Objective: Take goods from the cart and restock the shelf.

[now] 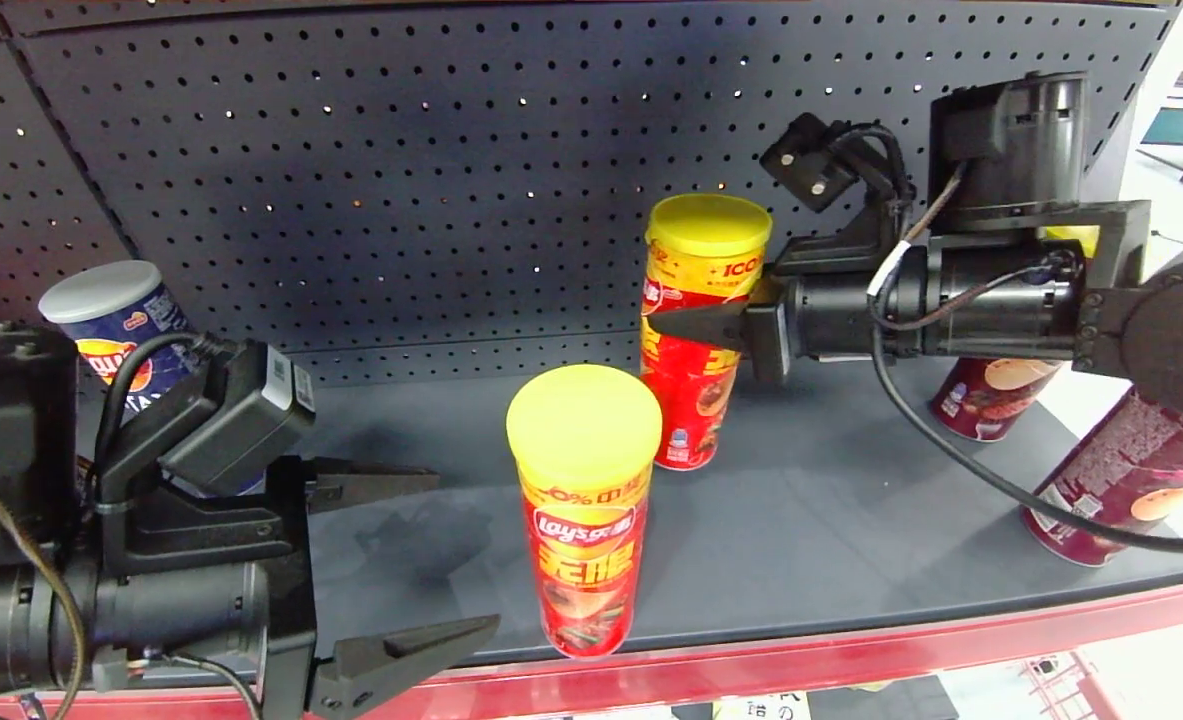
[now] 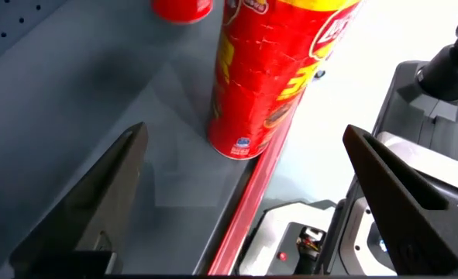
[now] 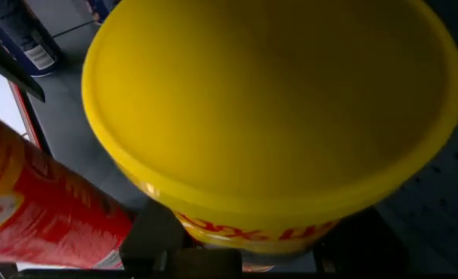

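Nearest, the left hand [image 1: 466,552] is hanging open beside the front can [image 1: 583,510] on the shelf [image 1: 851,540]. The right hand [image 1: 696,335] is gripping the rear can [image 1: 686,410].

Two red chip cans with yellow lids are upright at the grey shelf [image 1: 831,530], the front can [image 1: 584,510] standing at its red edge, the back can [image 1: 699,290] held just above the shelf deeper in.

Head cam: high, angled down at shelf [image 1: 801,520], close. Left wrist cam: low by shelf's front edge, shares front can [image 2: 267,85] with head. Right wrist cam: nearly touching rear can [image 3: 267,116] lid, apparently looking down.
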{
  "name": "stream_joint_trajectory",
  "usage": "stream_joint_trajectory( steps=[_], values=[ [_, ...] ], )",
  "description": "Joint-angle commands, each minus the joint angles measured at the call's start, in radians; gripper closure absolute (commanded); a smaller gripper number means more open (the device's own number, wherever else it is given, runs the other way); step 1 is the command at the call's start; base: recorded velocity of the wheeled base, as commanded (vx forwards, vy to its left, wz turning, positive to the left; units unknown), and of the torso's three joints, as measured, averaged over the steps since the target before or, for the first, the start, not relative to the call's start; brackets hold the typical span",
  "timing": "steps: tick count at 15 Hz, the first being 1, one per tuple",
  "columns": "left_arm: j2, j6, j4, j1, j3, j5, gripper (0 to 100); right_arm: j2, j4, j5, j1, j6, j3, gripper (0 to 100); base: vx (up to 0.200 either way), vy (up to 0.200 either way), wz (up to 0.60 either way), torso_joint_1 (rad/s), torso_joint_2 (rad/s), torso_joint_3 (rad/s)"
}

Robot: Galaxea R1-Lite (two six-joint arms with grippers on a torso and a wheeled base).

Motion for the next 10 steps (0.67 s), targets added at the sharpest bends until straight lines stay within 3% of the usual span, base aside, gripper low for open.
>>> stream_joint_trajectory(
  steps=[1, 10],
  values=[
    [-0.001, 0.0, -0.001, 0.008, 0.0, -0.001, 0, 0.049, -0.001, 0.001, 0.029, 0.004, -0.035, 100, 0.0, 0.0, 0.0, 0.0, 0.0, 0.0],
    [0.01, -0.006, 0.001, 0.019, 0.0, 0.007, 0, 0.117, -0.004, 0.004, 0.059, 0.012, -0.066, 100, 0.0, 0.0, 0.0, 0.0, 0.0, 0.0]
  ],
)
